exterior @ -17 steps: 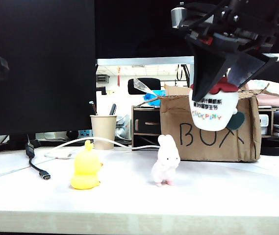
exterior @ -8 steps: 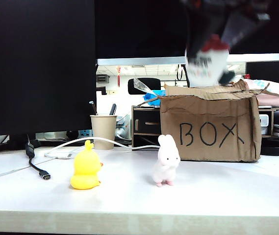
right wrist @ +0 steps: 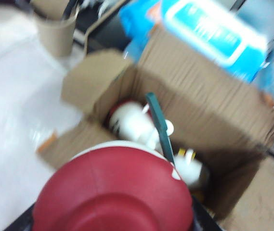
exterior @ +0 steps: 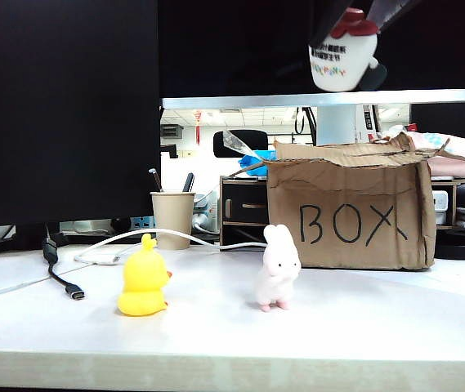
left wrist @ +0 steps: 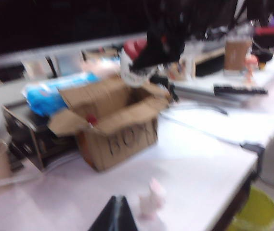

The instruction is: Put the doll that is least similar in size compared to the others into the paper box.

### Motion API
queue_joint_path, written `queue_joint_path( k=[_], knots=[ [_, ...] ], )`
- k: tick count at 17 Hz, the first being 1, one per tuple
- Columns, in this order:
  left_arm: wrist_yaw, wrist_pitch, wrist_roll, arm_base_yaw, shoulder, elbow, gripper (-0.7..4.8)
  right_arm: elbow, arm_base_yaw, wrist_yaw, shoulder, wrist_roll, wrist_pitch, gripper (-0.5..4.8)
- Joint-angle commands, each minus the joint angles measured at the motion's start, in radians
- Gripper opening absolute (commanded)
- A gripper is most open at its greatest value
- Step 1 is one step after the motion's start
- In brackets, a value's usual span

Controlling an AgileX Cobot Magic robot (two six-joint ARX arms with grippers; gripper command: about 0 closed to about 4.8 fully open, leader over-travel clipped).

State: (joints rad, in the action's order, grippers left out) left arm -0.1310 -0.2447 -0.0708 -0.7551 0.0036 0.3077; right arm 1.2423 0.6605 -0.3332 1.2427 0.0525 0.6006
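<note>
Table [exterior: 379, 310]; right gripper [exterior: 355, 20] gripping doll [exterior: 342, 57] above paper box [exterior: 346, 212]

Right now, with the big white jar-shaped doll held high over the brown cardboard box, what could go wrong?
1. The right hand holds the white jar-shaped doll with the dark red lid high above the brown cardboard box marked BOX; released from here, it might bounce off the torn edge.
2. The right wrist view shows other toys already inside, so the doll may land crooked.
3. The box's open flaps could deflect it.

The left hand hovers high over the table.
</note>
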Motion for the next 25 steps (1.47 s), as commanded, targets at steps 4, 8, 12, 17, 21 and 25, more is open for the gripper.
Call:
queue_joint_path(
  k=[4, 8, 12, 17, 21, 25],
  knots=[
    [-0.004, 0.014, 0.000, 0.002, 0.000, 0.066, -0.05, 0.011, -0.111, -0.004, 0.077, 0.005, -0.225, -0.06],
    [-0.004, 0.013, 0.000, 0.002, 0.000, 0.066, -0.05, 0.019, -0.176, -0.001, 0.201, 0.005, -0.291, -0.06],
    [-0.004, 0.013, 0.000, 0.002, 0.000, 0.066, -0.05, 0.023, -0.195, -0.001, 0.293, 0.008, -0.328, -0.06],
    [-0.004, 0.013, 0.000, 0.002, 0.000, 0.066, -0.05, 0.024, -0.195, -0.001, 0.299, 0.008, -0.373, 1.15],
    [-0.004, 0.013, 0.000, 0.001, 0.000, 0.066, -0.05, 0.023, -0.195, -0.005, 0.299, 0.007, -0.327, 3.92],
    [-0.004, 0.013, 0.000, 0.001, 0.000, 0.066, -0.05, 0.023, -0.194, -0.005, 0.270, 0.006, -0.306, 1.34]
  ],
)
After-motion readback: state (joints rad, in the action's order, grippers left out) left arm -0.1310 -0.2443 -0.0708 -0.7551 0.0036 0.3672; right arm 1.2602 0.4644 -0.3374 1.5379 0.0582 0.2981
